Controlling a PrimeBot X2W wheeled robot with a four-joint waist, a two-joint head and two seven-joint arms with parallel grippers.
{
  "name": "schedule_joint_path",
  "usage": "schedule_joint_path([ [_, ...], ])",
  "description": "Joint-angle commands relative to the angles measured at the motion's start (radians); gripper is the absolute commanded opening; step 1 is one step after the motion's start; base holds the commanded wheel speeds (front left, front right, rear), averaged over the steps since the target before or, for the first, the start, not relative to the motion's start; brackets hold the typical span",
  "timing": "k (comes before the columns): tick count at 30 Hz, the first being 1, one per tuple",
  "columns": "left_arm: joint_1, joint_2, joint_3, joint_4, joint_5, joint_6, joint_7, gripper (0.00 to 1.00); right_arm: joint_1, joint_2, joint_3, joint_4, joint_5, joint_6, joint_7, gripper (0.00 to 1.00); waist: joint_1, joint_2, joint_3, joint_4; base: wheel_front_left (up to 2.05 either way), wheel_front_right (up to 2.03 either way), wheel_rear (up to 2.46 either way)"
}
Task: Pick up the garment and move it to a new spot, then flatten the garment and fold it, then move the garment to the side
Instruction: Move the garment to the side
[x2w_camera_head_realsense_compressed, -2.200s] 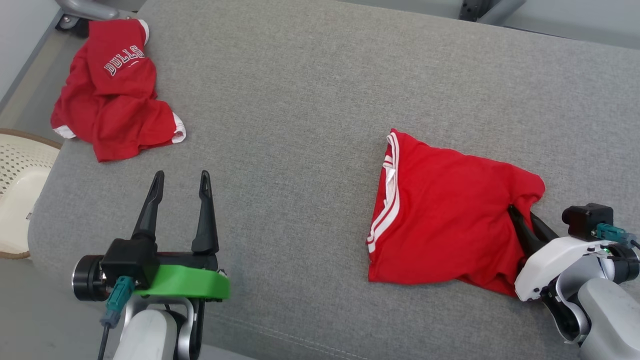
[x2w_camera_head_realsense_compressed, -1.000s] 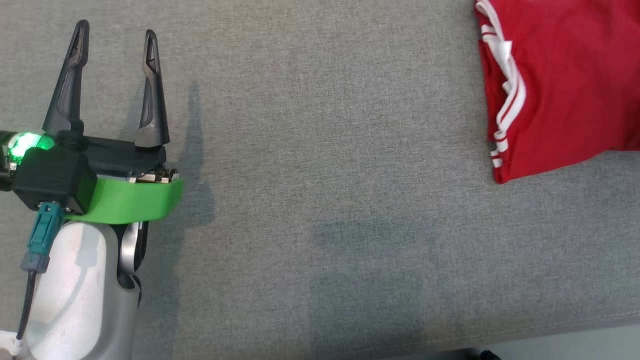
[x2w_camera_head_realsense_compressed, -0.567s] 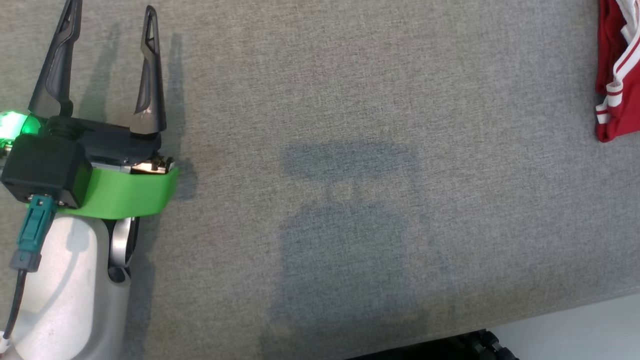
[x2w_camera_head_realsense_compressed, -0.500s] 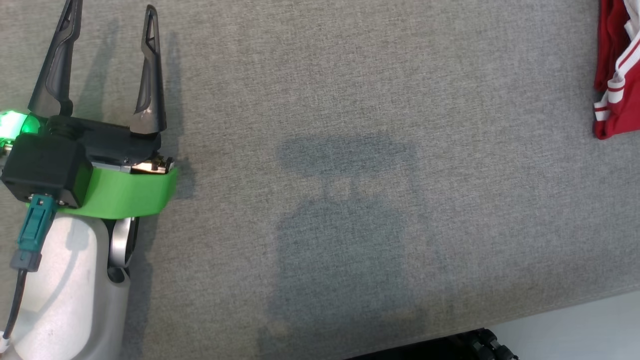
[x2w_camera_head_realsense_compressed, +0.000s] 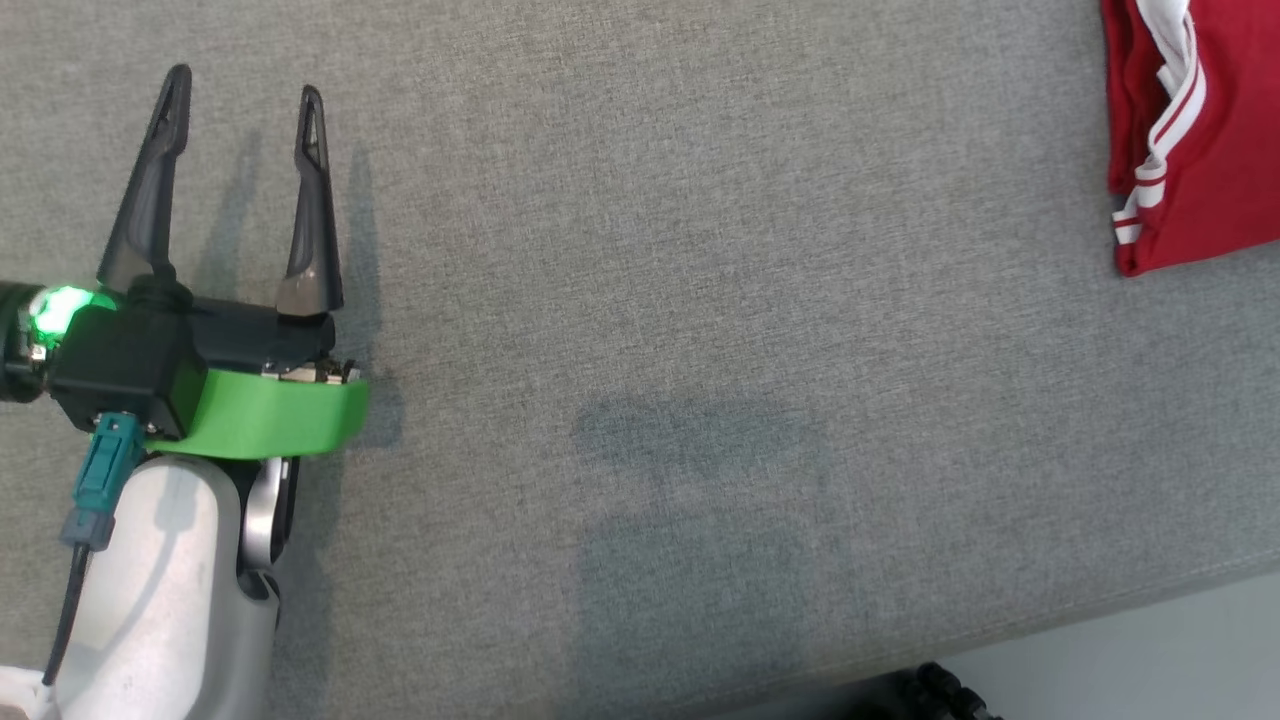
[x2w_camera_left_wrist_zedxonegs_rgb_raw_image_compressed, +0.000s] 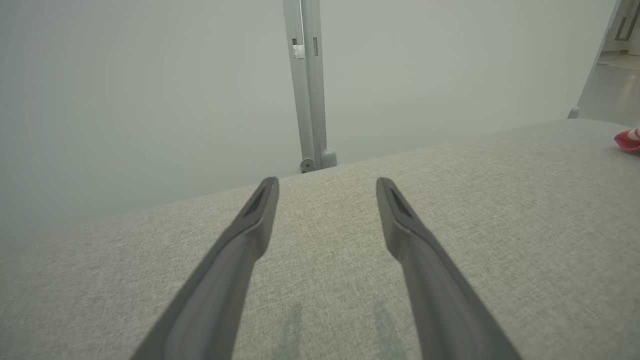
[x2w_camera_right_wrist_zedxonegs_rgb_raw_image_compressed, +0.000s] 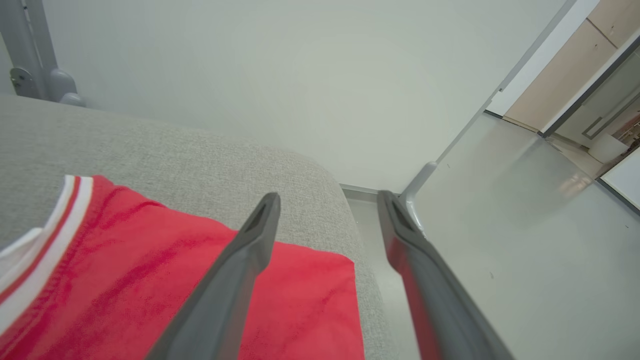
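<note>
Since the right tool (x2w_camera_right_wrist_zedxonegs_rgb_raw_image_compressed: 328, 196) has its two fingers spread wide with nothing pinched between them, the garment (x2w_camera_right_wrist_zedxonegs_rgb_raw_image_compressed: 125, 260) counts as let go. It lies just under that tool, red cloth with a white-striped hem running out below and to the left of the tool's left finger. Whether either fingertip touches the cloth cannot be told. Just ahead of the fingertips the cloth ends near the rounded corner of the fabric-covered desk (x2w_camera_right_wrist_zedxonegs_rgb_raw_image_compressed: 150, 145), and past the right finger is only floor (x2w_camera_right_wrist_zedxonegs_rgb_raw_image_compressed: 500, 250).

The left tool (x2w_camera_head_realsense_compressed: 246, 82) is likewise spread and empty, poised over bare desk, with the garment well apart on its right.

Judging from this, the garment looks folded and the step in hand is the last one, leaving it at the side. To finish cleanly, the right tool should rise straight off the cloth with its fingers wide and only then swing away. A sideways pull could catch the fold and drag it toward the desk's edge.
</note>
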Motion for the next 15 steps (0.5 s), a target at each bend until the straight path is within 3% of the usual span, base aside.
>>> schedule_joint_path([
  [1, 0.027, -0.006, 0.004, 0.014, -0.011, 0.008, -0.009, 1.0, 0.052, 0.044, -0.042, -0.053, -0.012, -0.002, -0.004, 1.0, -0.0001, 0.0, -0.083, -0.002, 0.0, 0.0, 0.0],
  [6, 0.079, -0.019, 0.011, 0.056, -0.042, 0.02, -0.027, 1.0, 0.179, 0.201, -0.136, -0.206, -0.038, -0.002, -0.004, 1.0, -0.0001, 0.0, -0.164, 0.017, 0.0, 0.0, 0.0],
  [15, 0.148, -0.044, 0.028, 0.123, -0.084, 0.032, -0.055, 1.0, 0.336, 0.377, -0.079, -0.373, -0.07, -0.002, -0.004, 1.0, -0.0001, 0.0, -0.269, 0.084, 0.0, 0.0, 0.0],
])
